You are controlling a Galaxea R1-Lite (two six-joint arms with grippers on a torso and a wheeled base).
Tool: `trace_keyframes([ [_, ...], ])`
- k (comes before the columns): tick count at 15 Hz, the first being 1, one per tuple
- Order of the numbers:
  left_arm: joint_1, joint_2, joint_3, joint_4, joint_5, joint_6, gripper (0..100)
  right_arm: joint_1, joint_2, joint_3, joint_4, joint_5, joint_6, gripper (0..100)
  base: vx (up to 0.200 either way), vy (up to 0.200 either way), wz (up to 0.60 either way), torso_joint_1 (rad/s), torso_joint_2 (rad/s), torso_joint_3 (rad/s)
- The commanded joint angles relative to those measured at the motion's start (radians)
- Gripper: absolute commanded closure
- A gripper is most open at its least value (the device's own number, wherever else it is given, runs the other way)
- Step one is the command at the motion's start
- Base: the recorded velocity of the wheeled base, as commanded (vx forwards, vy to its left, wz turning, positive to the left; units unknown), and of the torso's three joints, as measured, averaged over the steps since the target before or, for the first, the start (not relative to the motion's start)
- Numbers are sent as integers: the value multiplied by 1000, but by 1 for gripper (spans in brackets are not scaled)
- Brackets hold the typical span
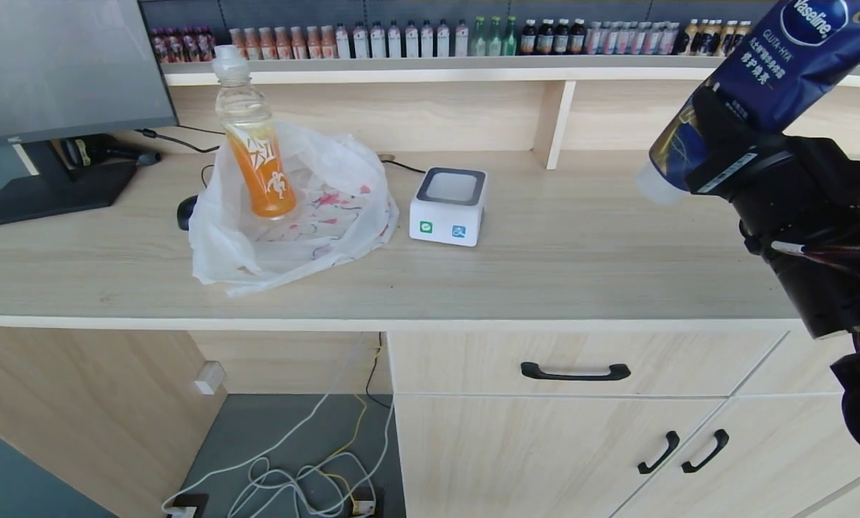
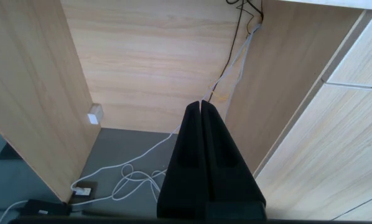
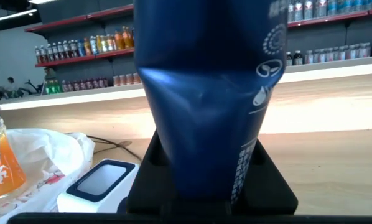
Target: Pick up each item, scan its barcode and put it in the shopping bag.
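The blue tube (image 1: 782, 57), with white print on its side and its pale cap tilted downward, is clamped in the right gripper (image 1: 717, 144) over the right end of the counter (image 1: 581, 266). It is well apart from the scanner (image 1: 448, 207), which has green and blue icons. Left of the scanner, a bottle (image 1: 256, 151) with an orange label stands upright in the white bag (image 1: 329, 223). The left gripper (image 2: 201, 111) hangs below the counter, its fingers pressed together and empty.

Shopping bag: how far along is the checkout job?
Looks done: the orange drink bottle stands among the folds of the shopping bag; whether it was scanned cannot be told. In hand: the right claw is shut on the blue tube, raised to the right of the scanner. Still to do: scanning the tube and bagging it. The left claw is shut, empty, below the counter.
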Motion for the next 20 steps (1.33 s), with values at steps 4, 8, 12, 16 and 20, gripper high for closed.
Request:
trace_keyframes([
  [4,0,0,0,0,0,-1,100,-17,-1,4,-1,0,-3,100,0,200,0,-1,1,1],
  [8,0,0,0,-2,0,4,100,-15,0,7,-1,0,-3,100,0,200,0,1,5,2],
  [12,0,0,0,-2,0,7,100,-15,12,2,-1,0,-3,100,0,0,0,0,0,0],
  [16,0,0,0,-2,0,7,100,-14,66,-47,1,3,3,100,0,0,0,0,0,0],
  [20,0,0,0,-2,0,7,100,-8,106,-68,1,52,3,100,0,0,0,0,0,0],
])
